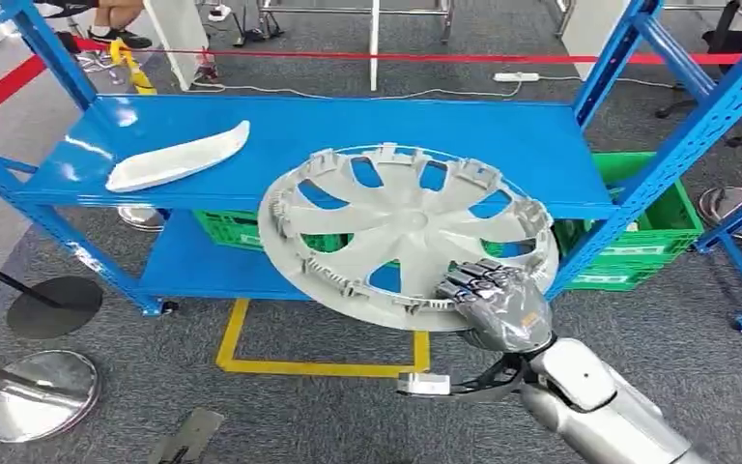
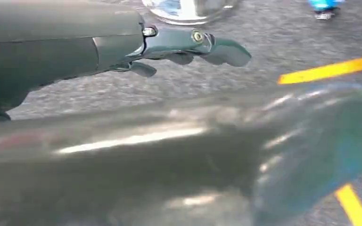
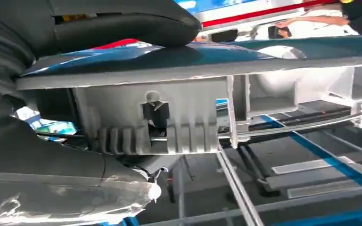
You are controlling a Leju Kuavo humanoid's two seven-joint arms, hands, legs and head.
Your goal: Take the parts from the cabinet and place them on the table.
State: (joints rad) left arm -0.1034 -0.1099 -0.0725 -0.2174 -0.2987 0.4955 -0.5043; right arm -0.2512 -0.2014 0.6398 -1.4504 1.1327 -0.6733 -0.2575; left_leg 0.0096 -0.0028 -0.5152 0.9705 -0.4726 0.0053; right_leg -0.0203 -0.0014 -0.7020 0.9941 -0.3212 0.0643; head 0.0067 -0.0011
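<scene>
1. wheel cover (image 1: 406, 232) hung in front of the blue rack (image 1: 348, 145), its near rim gripped by my right hand (image 1: 498, 300).
2. my left hand (image 2: 193, 47) hung over the floor, fingers loosely apart, holding nothing.
3. white curved trim piece (image 1: 179, 157) was still on the shelf; i judged the task under way, nothing yet delivered.

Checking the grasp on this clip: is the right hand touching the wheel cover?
Touching. The head view shows the right hand closed over the wheel cover's near rim; the right wrist view shows that rim clamped between thumb and fingers.
</scene>
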